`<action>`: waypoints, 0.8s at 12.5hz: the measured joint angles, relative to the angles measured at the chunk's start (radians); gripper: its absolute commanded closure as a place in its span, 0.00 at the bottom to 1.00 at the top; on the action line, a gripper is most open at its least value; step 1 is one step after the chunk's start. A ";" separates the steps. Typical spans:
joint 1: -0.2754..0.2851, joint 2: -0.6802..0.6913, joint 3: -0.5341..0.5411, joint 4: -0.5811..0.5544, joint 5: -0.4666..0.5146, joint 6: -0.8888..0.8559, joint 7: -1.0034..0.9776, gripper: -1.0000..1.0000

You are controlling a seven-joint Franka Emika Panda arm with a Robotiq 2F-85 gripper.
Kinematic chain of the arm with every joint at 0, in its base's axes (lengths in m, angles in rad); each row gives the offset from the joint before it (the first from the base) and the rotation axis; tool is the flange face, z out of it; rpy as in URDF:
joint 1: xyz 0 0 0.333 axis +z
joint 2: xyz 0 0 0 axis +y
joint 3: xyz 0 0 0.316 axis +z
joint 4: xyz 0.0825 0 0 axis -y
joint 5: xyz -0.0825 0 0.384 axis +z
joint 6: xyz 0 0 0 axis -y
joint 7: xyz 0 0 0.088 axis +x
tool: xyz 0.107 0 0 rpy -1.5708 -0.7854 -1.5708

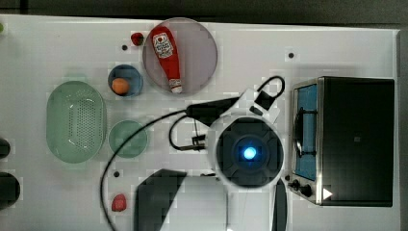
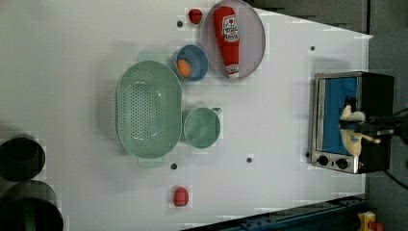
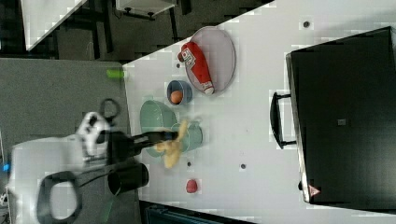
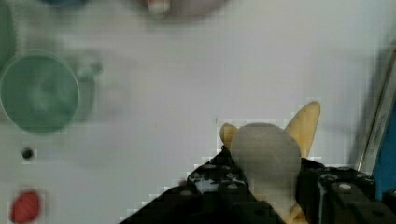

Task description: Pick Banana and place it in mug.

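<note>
Currently my black hand (image 2: pixel 364 129) is pinched on the pale yellow peeled banana (image 2: pixel 352 131), carrying it off the white worktop (image 2: pixel 269 125); in the left view it hangs in front of the silver toaster oven (image 2: pixel 351 120) with the blue door, well apart from the small round sea-green mug (image 2: pixel 202 127). In the wrist view the banana (image 4: pixel 306 122) pokes out past the fingers (image 4: pixel 219 179) and the mug (image 4: pixel 39 92) sits off to one side. The mug stands just beside the pale-green perforated oval colander (image 2: pixel 149 108). Near them I note a small blue bowl (image 2: pixel 195 58) holding an orange ball (image 2: pixel 184 67), a grey round plate (image 2: pixel 252 36) carrying a red ketchup bottle (image 2: pixel 228 38), and a red strawberry-like piece (image 2: pixel 181 196) alone on the worktop.
</note>
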 measured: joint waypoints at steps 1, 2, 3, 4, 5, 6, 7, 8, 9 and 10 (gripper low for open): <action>0.000 -0.018 0.023 0.014 0.009 -0.026 0.029 0.69; -0.001 -0.031 0.057 0.018 0.002 -0.043 0.055 0.69; 0.005 -0.031 0.090 0.020 0.010 -0.042 0.090 0.69; 0.018 -0.019 0.122 0.020 0.025 -0.031 0.138 0.69; 0.020 -0.001 0.162 0.020 0.044 -0.040 0.178 0.69; 0.026 0.021 0.194 0.016 0.062 -0.062 0.227 0.69; 0.032 0.043 0.222 0.000 0.064 -0.069 0.285 0.69; 0.040 0.068 0.250 -0.014 0.067 -0.069 0.342 0.69; 0.058 0.094 0.268 -0.029 0.073 -0.069 0.386 0.69; 0.060 0.120 0.299 -0.037 0.067 -0.055 0.436 0.69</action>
